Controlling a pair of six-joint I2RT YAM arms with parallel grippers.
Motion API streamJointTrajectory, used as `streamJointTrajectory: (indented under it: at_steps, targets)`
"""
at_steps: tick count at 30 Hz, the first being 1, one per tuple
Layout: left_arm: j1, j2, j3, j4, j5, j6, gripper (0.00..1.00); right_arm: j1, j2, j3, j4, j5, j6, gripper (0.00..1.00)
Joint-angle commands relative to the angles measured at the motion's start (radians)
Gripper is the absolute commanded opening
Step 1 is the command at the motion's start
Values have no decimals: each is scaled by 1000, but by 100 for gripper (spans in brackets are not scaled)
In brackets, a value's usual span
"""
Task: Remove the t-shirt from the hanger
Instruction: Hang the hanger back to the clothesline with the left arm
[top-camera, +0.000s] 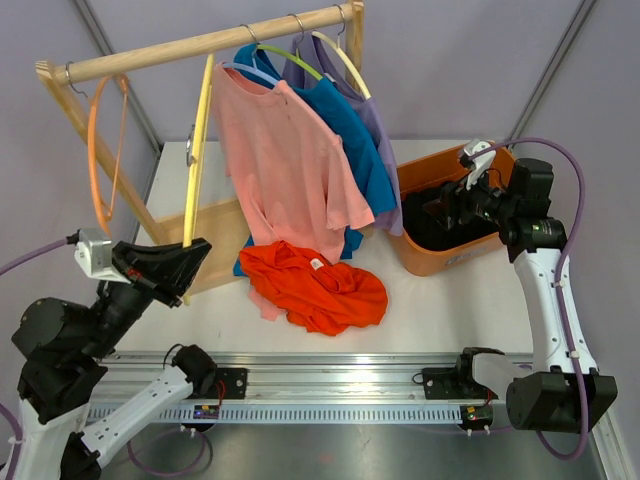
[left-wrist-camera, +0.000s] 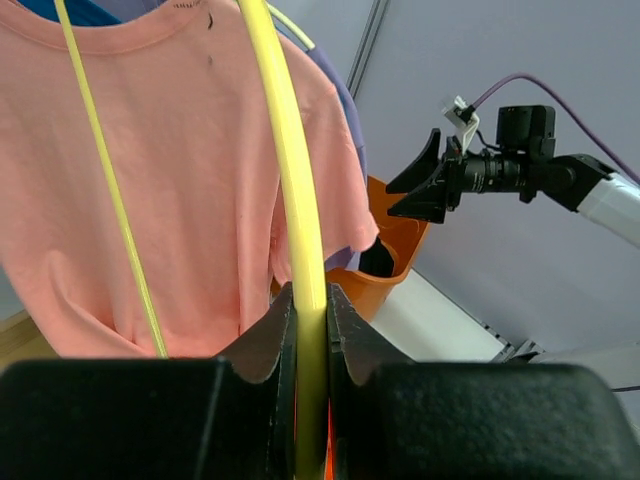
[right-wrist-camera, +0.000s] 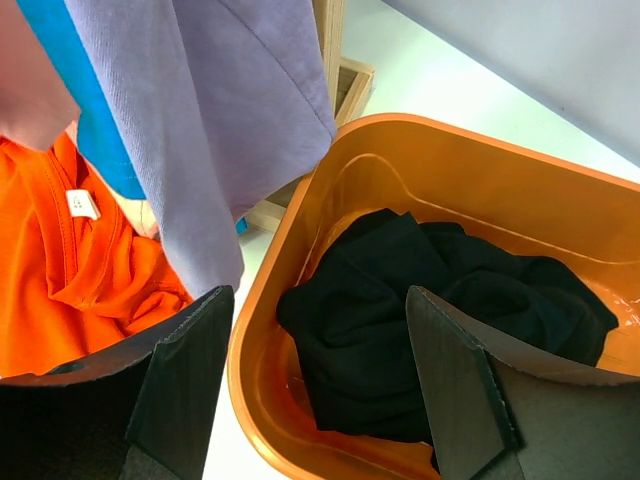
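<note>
Nearest, the left gripper (top-camera: 192, 258) is pinched tight on the lower rim of the bare yellow hanger (top-camera: 203, 120), which rises toward 12 o'clock. The orange t-shirt (top-camera: 320, 285) lies crumpled on the table (top-camera: 450, 310), off any hanger, at 3 o'clock from that pincer and apart from it. Farther off, at 2 o'clock from the shirt, the right gripper (right-wrist-camera: 315, 295) hangs spread wide over the black garment (right-wrist-camera: 420, 300) in the orange bin (top-camera: 440, 262). Behind, a pink t-shirt (top-camera: 280, 150) hangs from the wooden rail (top-camera: 200, 47).

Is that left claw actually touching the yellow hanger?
Touching. The left wrist view shows the left gripper shut on the yellow hanger, pressing it from both sides with no gap.
</note>
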Motion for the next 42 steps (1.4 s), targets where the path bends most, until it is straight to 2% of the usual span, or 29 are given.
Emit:
streamJointTrajectory:
  at_steps: [1,5,9,12,16,21,24,30,35,38,42]
  targets:
    - [3,-31,15,45,-54,14,0,-1,-6,-3,42,-31,3,77]
    - [1,-25,21,-42,-172,-14,0,0,0,1,49,-44,6,77]
    - [-11,34,29,-87,-353,-78,0,0,3,1,65,-59,23,77]
    - [-13,111,53,-84,-405,-95,0,-1,-2,4,65,-67,24,77]
    - [-13,218,109,3,-453,-58,0,-1,-8,9,63,-74,21,77]
    - [4,352,251,19,-507,-57,0,-1,-20,6,59,-84,23,77]
    - [73,421,331,-16,-446,-104,0,0,-32,6,52,-79,23,77]
    - [271,478,382,-9,-271,-207,0,-1,-48,0,57,-84,31,77]
    - [397,492,368,85,-88,-349,0,-1,-55,-8,60,-90,37,77]
    - [469,499,359,111,-47,-426,0,-1,-68,-11,59,-91,38,77]
    - [619,508,333,151,90,-537,0,-1,-81,-14,52,-94,38,77]
